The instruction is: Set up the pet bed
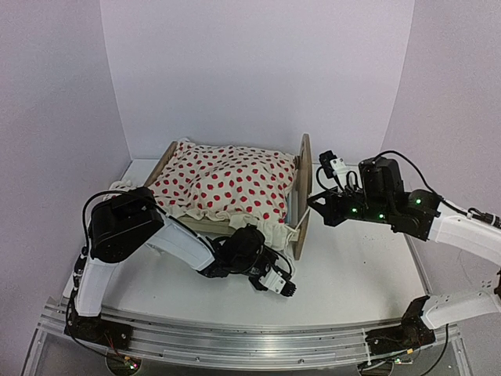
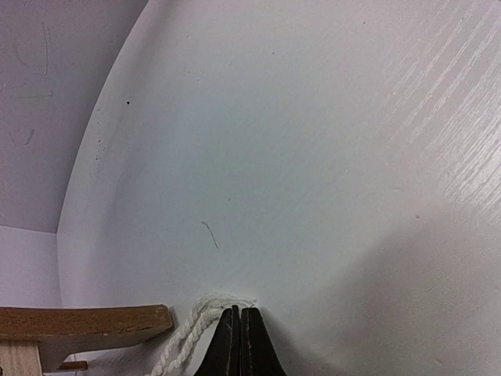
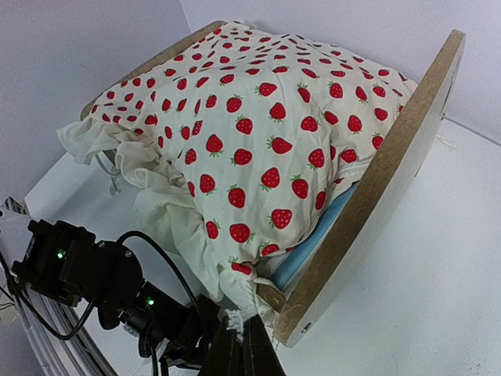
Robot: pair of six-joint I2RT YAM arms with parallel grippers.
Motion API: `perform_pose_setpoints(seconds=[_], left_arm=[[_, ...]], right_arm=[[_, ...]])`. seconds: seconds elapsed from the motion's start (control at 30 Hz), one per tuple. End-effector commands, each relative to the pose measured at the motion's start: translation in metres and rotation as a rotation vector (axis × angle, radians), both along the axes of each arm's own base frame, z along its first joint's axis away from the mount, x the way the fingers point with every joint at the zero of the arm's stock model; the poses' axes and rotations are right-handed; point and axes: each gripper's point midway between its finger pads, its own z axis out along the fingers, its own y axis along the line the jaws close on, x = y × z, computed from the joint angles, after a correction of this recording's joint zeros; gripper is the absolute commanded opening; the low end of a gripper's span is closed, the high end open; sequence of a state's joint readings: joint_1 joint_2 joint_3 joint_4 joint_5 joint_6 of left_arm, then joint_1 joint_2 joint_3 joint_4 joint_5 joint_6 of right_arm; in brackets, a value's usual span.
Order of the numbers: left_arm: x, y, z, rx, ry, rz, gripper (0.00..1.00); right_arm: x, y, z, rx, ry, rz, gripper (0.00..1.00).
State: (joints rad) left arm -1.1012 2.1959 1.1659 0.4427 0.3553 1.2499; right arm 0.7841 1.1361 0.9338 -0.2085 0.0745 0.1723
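The pet bed [image 1: 304, 188] is a light-wood frame with its rounded headboard [image 3: 391, 172] on the right. A red-dotted white blanket [image 1: 227, 184] bulges over it, and a strip of blue mattress [image 3: 321, 235] shows by the headboard. My right gripper [image 1: 313, 207] sits at the bed's near right corner, shut [image 3: 244, 338] on the frayed white cord end of the blanket's corner. My left arm [image 1: 243, 251] reaches to the same corner low over the table. Its gripper [image 2: 239, 313] is shut with a white cord [image 2: 184, 341] pinched at the tips, beside a wood frame piece [image 2: 78, 321].
White walls close in the table at the back and both sides. White table top [image 1: 360, 274] stretches right of the headboard. An aluminium rail [image 1: 235, 333] with the arm bases runs along the near edge. The blanket's ruffle [image 3: 94, 141] hangs over the bed's side.
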Motion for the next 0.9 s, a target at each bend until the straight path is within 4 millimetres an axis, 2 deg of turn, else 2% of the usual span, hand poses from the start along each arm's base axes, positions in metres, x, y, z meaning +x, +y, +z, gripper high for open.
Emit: perform_pose_setpoints(seconds=[0.0,0.1,0.2,0.33,0.43,0.5,0.63,0.77,0.87], left_arm=[[-0.006,0.030,-0.057,0.170,0.017,-0.038,0.00],[-0.009,0.032,-0.068,0.192,0.035,-0.040,0.00],[0.000,0.025,-0.058,0.167,0.030,0.000,0.01],[-0.001,0.029,-0.037,0.152,0.016,0.006,0.26],[-0.010,0.043,-0.028,0.170,0.037,-0.001,0.38],[-0.020,0.054,-0.023,0.192,0.074,-0.007,0.42],[-0.034,0.069,-0.001,0.209,0.133,-0.017,0.45],[-0.047,0.089,0.013,0.248,0.188,-0.005,0.47],[-0.059,0.105,0.026,0.260,0.231,0.000,0.48]], right_arm=[[0.002,0.000,0.080,0.217,-0.174,-0.023,0.00],[-0.005,0.009,0.066,0.201,-0.147,0.039,0.00],[-0.028,0.022,0.028,0.167,-0.029,0.177,0.00],[-0.063,0.015,-0.047,0.060,0.186,0.228,0.00],[-0.078,0.009,-0.090,0.019,0.308,0.218,0.00],[-0.085,0.007,-0.117,-0.023,0.380,0.220,0.00],[-0.089,0.004,-0.155,-0.110,0.480,0.207,0.00],[-0.090,-0.002,-0.186,-0.202,0.540,0.187,0.00],[-0.093,-0.007,-0.204,-0.255,0.597,0.175,0.09]])
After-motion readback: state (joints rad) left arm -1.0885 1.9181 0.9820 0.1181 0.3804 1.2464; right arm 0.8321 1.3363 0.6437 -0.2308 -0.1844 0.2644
